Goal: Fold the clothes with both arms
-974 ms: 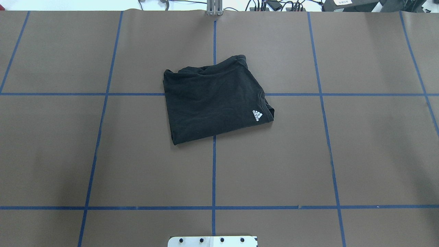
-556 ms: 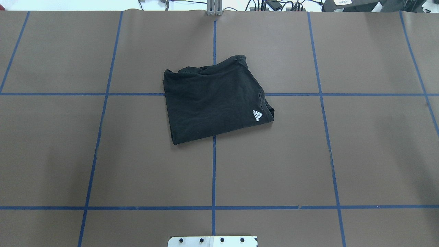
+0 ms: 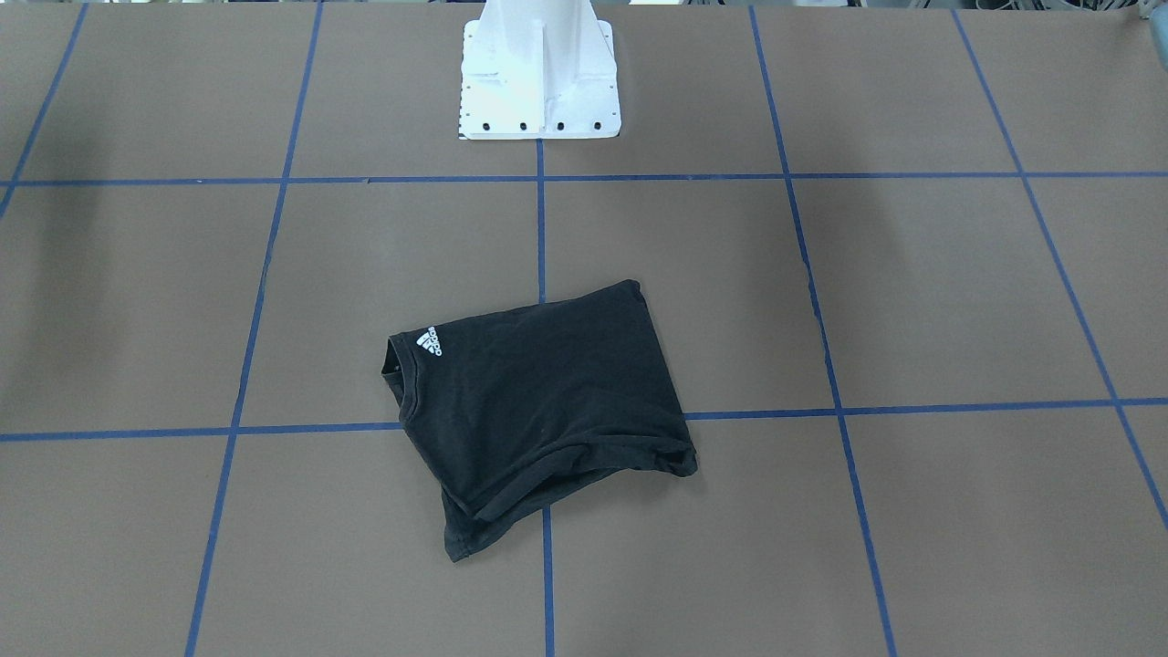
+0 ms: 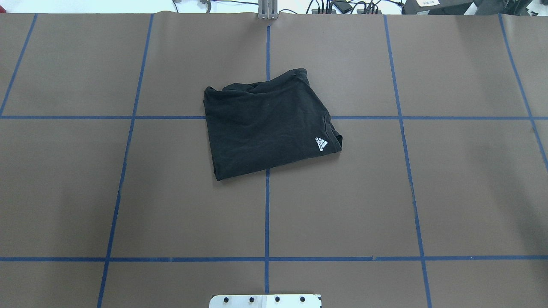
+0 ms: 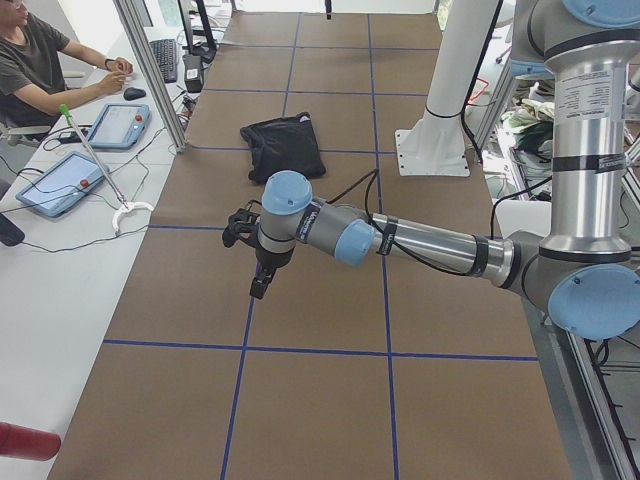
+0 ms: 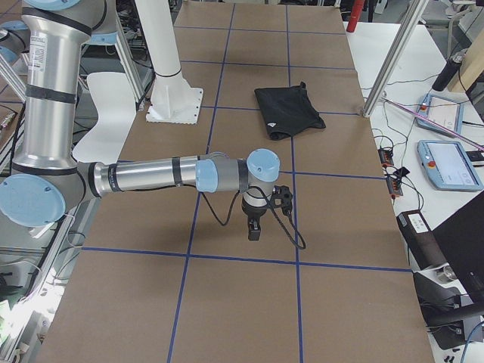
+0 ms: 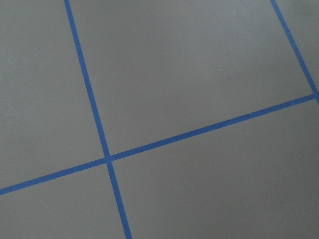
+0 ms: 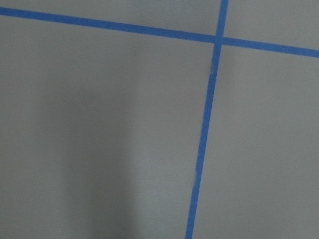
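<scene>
— Where is the t-shirt (image 4: 269, 124) found on the surface (image 4: 449, 192)?

— It is laid folded at the middle of the brown surface, across the blue centre line and well out from the white pedestal (image 3: 538, 82). Its long axis is run left to right, slightly slanted. The collar and the small white logo (image 4: 321, 143) are turned to the right, nearer end.

— And how are the arms placed against it?

— The left arm (image 5: 430, 240) is stretched out low over the left end of the surface, and the right arm (image 6: 151, 175) over the right end. The shirt is left well apart from both and lies inward of each. Neither arm is caught in the overhead view.

— Which is the nearer?

— Little difference can be made out. The collar end is perhaps reached sooner from the right, though that is judged from side views only.

— The fingers?

— The left fingers (image 5: 258, 288) and the right fingers (image 6: 255, 229) are pointed down above bare surface, and nothing is seen held. Whether they are wide or narrow cannot be told from these side views.
</scene>
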